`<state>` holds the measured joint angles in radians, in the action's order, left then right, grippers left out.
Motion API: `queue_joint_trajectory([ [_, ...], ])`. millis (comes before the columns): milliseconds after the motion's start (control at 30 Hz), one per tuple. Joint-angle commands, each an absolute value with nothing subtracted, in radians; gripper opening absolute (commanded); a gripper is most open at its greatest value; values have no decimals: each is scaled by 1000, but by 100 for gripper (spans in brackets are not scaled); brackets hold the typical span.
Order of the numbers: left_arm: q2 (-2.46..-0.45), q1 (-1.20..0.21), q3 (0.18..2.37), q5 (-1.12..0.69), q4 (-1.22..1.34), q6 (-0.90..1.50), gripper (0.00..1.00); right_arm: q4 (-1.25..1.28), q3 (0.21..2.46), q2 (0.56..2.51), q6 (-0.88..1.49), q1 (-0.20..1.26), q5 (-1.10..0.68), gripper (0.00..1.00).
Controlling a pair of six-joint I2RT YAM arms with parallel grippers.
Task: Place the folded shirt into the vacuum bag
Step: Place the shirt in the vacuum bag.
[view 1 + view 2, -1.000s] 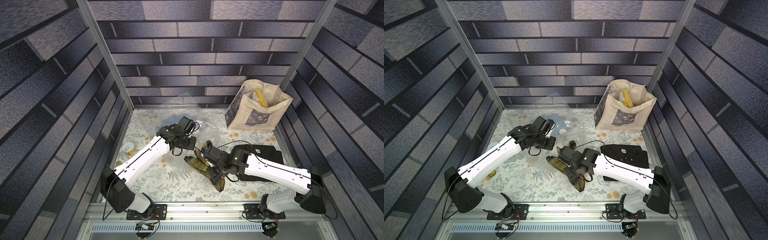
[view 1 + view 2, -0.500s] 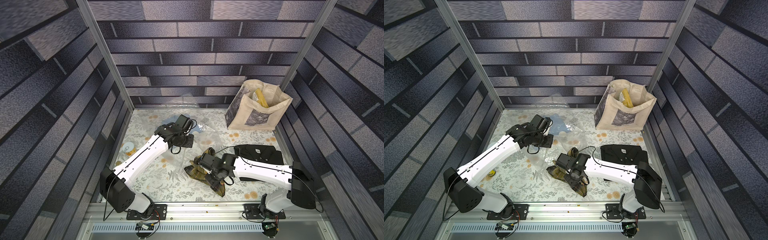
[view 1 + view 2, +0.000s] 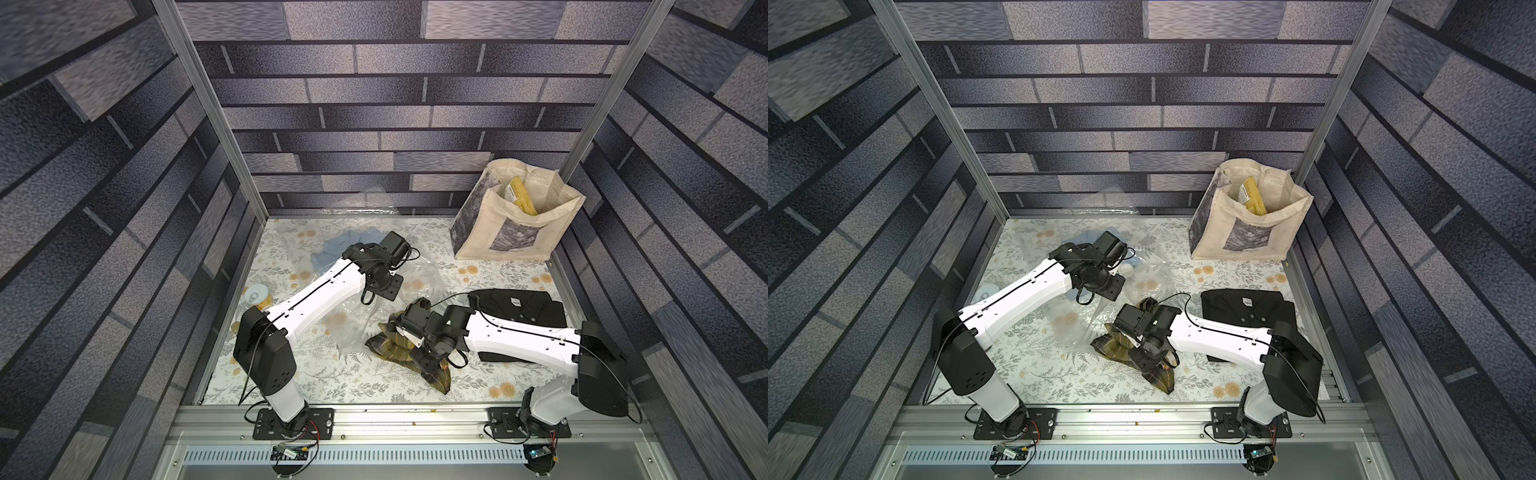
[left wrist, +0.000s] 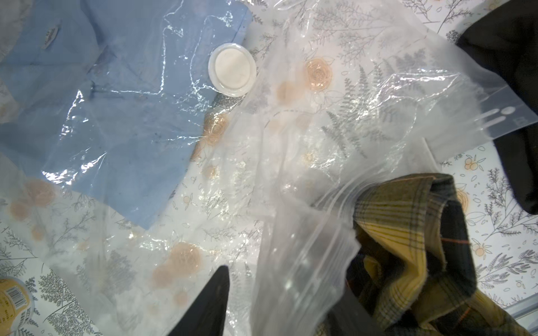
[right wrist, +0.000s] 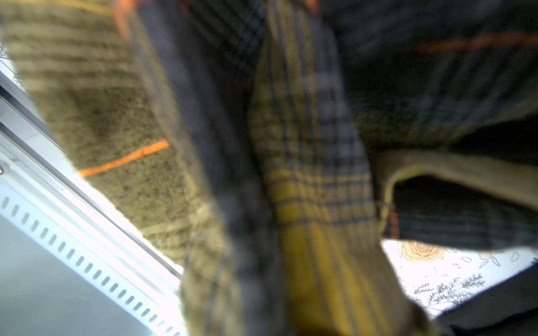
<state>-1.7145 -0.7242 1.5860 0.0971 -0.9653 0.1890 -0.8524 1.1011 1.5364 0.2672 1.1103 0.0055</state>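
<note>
The vacuum bag (image 3: 417, 279) (image 3: 1148, 281) (image 4: 334, 116) lies crumpled and clear across the middle of the table, its white valve cap (image 4: 232, 69) beside a blue shirt (image 4: 116, 116) inside it. The folded shirt (image 3: 390, 347) (image 3: 1113, 350) (image 4: 407, 232), yellow-olive plaid, is bunched at the bag's mouth and fills the right wrist view (image 5: 305, 174). My right gripper (image 3: 424, 357) (image 3: 1144, 361) is shut on it, fingers buried in cloth. My left gripper (image 3: 384, 287) (image 4: 279, 285) hangs open over the bag, with the loose mouth flap between its fingers.
A folded black shirt (image 3: 519, 307) (image 3: 1246, 311) lies to the right, under my right arm. A beige tote bag (image 3: 511, 232) (image 3: 1246, 232) stands at the back right. A small can (image 3: 255, 295) (image 4: 11, 302) sits by the left wall. The metal rail (image 3: 395, 415) edges the front.
My left gripper has opened and let go of the bag's mouth edge. My right arm has pulled its elbow in and turned, bunching the plaid shirt more tightly at the bag's mouth.
</note>
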Motion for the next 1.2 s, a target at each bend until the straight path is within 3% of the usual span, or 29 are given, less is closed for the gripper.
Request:
queue_joint_trajectory([
  [0,-1798,-738,1675,85,-977,126,48,-849,1080,1521,249,1095,-6,0],
  [67,-1837,-745,1746,77,-989,120,42,-852,1079,1520,247,1092,-7,0],
  [233,-1835,-742,1902,21,-1029,157,9,-851,1075,1512,242,1080,-13,0],
  [300,-1804,-744,1918,28,-1046,171,3,-851,1075,1508,242,1076,-12,0],
  [567,-1613,-742,1790,20,-1030,236,3,-859,1056,1425,252,1042,-27,0],
  [900,-1562,-784,1691,-7,-956,305,5,-910,1371,1452,239,1011,-94,0],
  [1167,-1560,-764,1708,-41,-916,335,5,-650,1237,1603,236,1004,142,0],
])
